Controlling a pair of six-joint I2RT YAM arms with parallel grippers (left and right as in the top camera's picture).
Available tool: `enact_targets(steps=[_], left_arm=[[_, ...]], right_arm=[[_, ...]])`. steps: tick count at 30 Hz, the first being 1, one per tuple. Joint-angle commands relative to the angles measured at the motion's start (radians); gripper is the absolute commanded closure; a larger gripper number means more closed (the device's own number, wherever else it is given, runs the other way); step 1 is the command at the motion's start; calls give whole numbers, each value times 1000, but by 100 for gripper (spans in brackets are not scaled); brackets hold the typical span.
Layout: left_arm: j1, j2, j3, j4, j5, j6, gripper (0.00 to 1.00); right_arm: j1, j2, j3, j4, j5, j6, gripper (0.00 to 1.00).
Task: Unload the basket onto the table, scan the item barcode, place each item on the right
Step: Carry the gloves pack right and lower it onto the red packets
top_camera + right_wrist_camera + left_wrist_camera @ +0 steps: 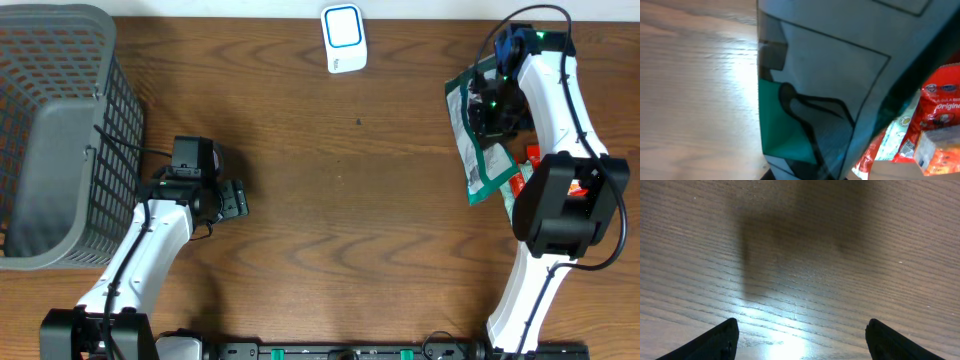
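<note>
A flat green and silver packet (478,165) lies at the table's right side, partly over other packs. My right gripper (492,112) sits over the packet's upper part. In the right wrist view the packet (810,90) fills the middle of the frame and runs down between the jaws, hiding the fingers; the jaws look shut on its edge. No barcode shows on the visible face. The white scanner (343,38) with a blue ring stands at the table's far edge, well left of the packet. My left gripper (238,200) (800,340) hovers open over bare wood, nothing between its fingers (715,342).
A grey mesh basket (100,130) fills the left side, close to the left arm. Red snack packs (528,155) (940,110) lie under and beside the green packet at the right. Brown wood table (350,200) lies between the arms.
</note>
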Motion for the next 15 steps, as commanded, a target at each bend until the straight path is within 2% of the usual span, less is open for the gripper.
enact_targets(steps=[1,2,3,11,13,15], left_arm=[[4,6,9,-3,-13,13,18],[4,6,9,-3,-13,13,18],[4,6,9,-3,-13,13,18],[4,6,9,-3,-13,13,18],[4,6,9,-3,-13,13,18],[4,6,9,-3,-13,13,18]], right_arm=[[-19,-1,-40,27,15,14,42],[-22,-1,-48,33,15,14,4],[-24,-1,-51,37,15,14,1],[-27,-1,-59,51,6,15,1],[-26,-1,-59,71,-69,14,1],[-24,-1,-59,101,-246,14,1]])
